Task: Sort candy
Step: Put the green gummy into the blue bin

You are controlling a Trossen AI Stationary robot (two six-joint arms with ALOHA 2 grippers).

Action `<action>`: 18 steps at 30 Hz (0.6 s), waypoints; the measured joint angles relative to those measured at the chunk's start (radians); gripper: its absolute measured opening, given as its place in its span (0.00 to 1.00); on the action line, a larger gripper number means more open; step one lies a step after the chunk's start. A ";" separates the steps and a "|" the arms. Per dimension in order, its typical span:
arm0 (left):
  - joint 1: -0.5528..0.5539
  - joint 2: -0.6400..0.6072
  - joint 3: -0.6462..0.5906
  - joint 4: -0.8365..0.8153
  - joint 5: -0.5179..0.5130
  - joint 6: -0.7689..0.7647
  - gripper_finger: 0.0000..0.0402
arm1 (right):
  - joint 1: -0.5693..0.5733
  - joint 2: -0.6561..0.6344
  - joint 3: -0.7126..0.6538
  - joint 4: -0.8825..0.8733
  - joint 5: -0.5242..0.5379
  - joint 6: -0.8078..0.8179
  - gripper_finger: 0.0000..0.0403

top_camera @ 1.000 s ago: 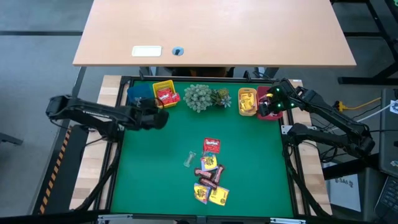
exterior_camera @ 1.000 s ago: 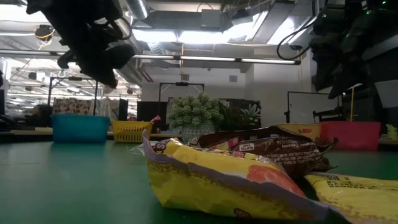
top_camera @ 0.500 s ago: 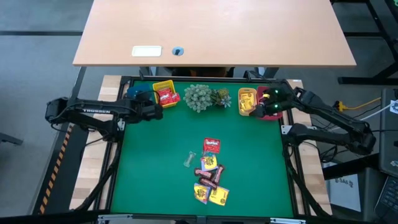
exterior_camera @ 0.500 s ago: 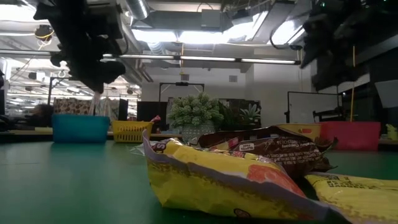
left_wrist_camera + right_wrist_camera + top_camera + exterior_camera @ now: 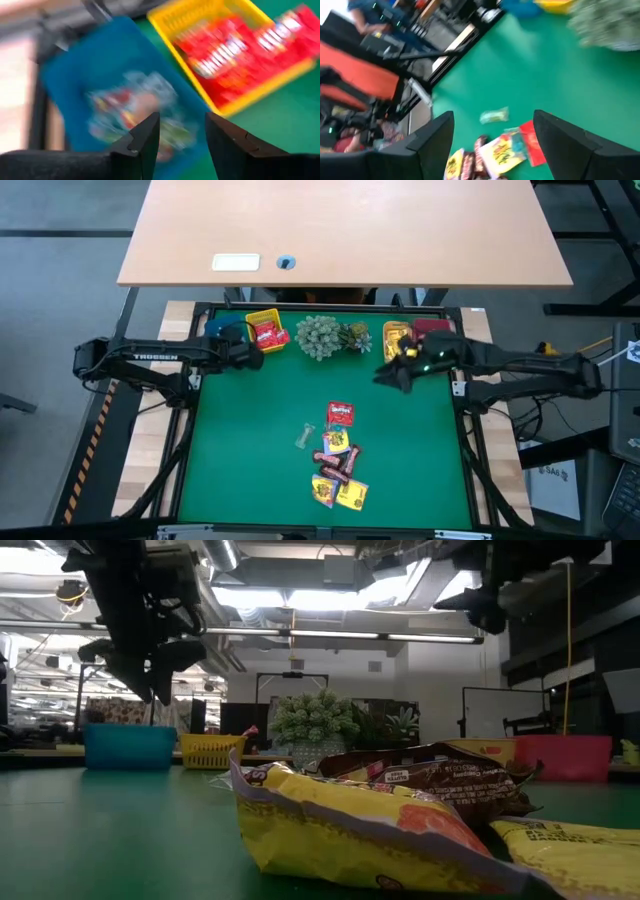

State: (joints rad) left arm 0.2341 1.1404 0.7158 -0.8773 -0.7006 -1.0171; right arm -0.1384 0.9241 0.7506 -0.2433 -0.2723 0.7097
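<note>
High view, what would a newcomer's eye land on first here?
Probably the candy pile heaped near the front middle of the green mat, then the row of bins along the back edge. The left gripper hovers open over the blue bin, while the right gripper is over the mat, open.

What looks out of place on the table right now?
One clear-wrapped candy lies alone on the green mat, apart from the main candy pile. Otherwise nothing stands out: the yellow bin and the other bins sit upright along the far edge.
</note>
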 joint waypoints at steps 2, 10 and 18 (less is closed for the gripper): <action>-0.011 0.000 0.000 0.031 0.080 0.002 0.36 | 0.057 0.052 0.000 0.056 0.005 -0.003 0.68; -0.113 0.000 0.000 0.203 0.295 0.059 0.36 | 0.214 0.321 0.000 0.264 0.054 -0.072 0.68; -0.309 0.023 0.000 0.469 0.300 0.059 0.36 | 0.239 0.488 0.000 0.287 0.055 -0.113 0.68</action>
State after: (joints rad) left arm -0.0744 1.1637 0.7158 -0.4080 -0.4003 -0.9577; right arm 0.1005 1.4118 0.7506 0.0441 -0.2175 0.5964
